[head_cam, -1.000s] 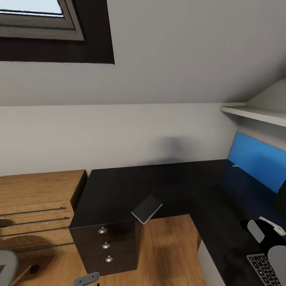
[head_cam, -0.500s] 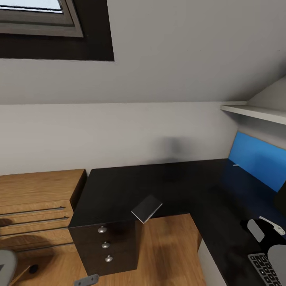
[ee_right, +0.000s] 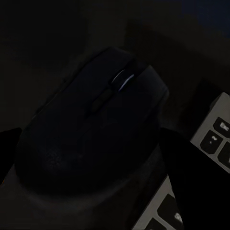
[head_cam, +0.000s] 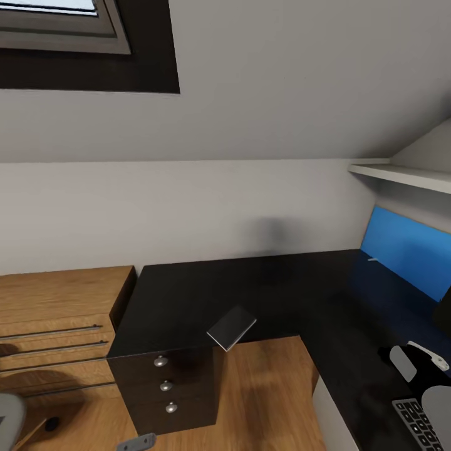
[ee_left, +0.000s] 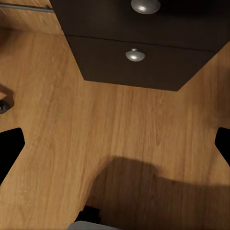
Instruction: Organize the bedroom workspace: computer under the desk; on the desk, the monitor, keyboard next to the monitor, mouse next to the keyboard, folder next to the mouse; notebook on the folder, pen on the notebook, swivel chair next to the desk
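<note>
Right wrist view has the right gripper [ee_right: 91, 139] straddling the mouse [ee_right: 91, 129] on the desk [head_cam: 188, 300] beside the keyboard [head_cam: 421, 425], clamped or not I can't tell. Notebook [head_cam: 231, 327] unstacked at near edge.

Wooden dresser [head_cam: 56, 313], skylight [head_cam: 62, 25], wall shelf [head_cam: 401, 176]

Attic bedroom workspace: sloped ceiling [head_cam: 282, 81], skylight [head_cam: 62, 25], black desk [head_cam: 263, 294].
</note>
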### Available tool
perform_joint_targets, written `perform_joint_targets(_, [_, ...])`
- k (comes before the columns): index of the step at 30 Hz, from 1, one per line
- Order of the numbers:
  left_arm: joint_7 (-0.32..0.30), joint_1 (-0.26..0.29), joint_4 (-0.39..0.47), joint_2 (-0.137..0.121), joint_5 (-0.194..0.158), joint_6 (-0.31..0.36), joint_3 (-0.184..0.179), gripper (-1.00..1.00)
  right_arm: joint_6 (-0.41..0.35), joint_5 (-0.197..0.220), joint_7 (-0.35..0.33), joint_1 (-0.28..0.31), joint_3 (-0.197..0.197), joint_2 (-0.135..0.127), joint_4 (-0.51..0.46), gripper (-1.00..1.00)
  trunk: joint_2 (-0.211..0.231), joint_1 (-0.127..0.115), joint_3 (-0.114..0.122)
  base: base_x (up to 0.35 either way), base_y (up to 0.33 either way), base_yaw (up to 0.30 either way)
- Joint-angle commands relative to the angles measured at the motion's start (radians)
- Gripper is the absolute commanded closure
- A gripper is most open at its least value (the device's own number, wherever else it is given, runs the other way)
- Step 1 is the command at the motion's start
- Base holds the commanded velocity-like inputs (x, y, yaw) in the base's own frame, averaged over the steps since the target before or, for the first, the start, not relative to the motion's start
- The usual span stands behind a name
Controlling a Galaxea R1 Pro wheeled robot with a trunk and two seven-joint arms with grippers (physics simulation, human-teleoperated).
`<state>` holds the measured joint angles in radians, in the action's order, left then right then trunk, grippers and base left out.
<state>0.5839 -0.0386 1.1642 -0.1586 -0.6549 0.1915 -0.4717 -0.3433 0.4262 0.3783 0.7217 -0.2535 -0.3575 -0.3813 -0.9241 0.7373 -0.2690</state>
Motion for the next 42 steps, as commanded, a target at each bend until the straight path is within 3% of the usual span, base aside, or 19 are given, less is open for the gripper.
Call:
perform_joint_targets(1, [0.007, 0.000, 0.002, -0.001, -0.005, 0.003, -0.002, -1.00, -0.003, 0.009, 0.007, 0.000, 0.000, 0.000, -0.003, 1.00, -0.001, 0.000, -0.001, 0.000, 0.000, 0.000])
perform_joint_targets(16, [0.007, 0.001, 0.000, -0.001, -0.005, 0.003, -0.004, -1.00, -0.002, 0.009, 0.007, 0.000, 0.000, 0.001, -0.004, 1.00, -0.001, 0.000, -0.001, 0.000, 0.000, 0.000])
perform_joint_targets(17, [0.007, 0.001, 0.000, -0.001, -0.005, 0.003, -0.004, -1.00, -0.002, 0.009, 0.007, 0.000, 0.000, 0.001, -0.004, -1.00, -0.001, 0.000, -0.001, 0.000, 0.000, 0.000])
perform_joint_targets(28, [0.007, 0.000, -0.009, -0.001, -0.005, 0.003, -0.004, -1.00, 0.006, 0.009, 0.007, 0.000, 0.001, 0.002, -0.011, -1.00, -0.001, 0.000, -0.001, 0.000, 0.000, 0.000])
perform_joint_targets(31, [0.007, 0.000, -0.035, -0.001, -0.003, 0.003, -0.006, -1.00, 0.010, 0.009, 0.005, 0.000, 0.001, 0.008, -0.065, -1.00, -0.001, 0.000, -0.001, 0.000, 0.000, 0.000])
perform_joint_targets(36, [0.006, 0.000, -0.053, 0.002, -0.003, 0.003, -0.007, -1.00, 0.010, -0.001, 0.008, -0.002, 0.002, 0.082, -0.182, -1.00, -0.001, 0.000, -0.001, 0.000, 0.000, 0.000])
perform_joint_targets(40, [0.005, 0.000, -0.069, 0.007, 0.000, 0.003, -0.007, -1.00, 0.006, -0.003, 0.009, -0.003, 0.005, 0.119, -0.205, -1.00, -0.001, 0.000, -0.001, 0.000, 0.000, 0.000])
perform_joint_targets(42, [0.005, 0.000, -0.078, 0.016, 0.002, 0.003, -0.007, -1.00, 0.004, -0.004, 0.010, -0.004, 0.006, 0.163, -0.213, -1.00, -0.001, 0.000, -0.001, 0.000, 0.000, 0.000])
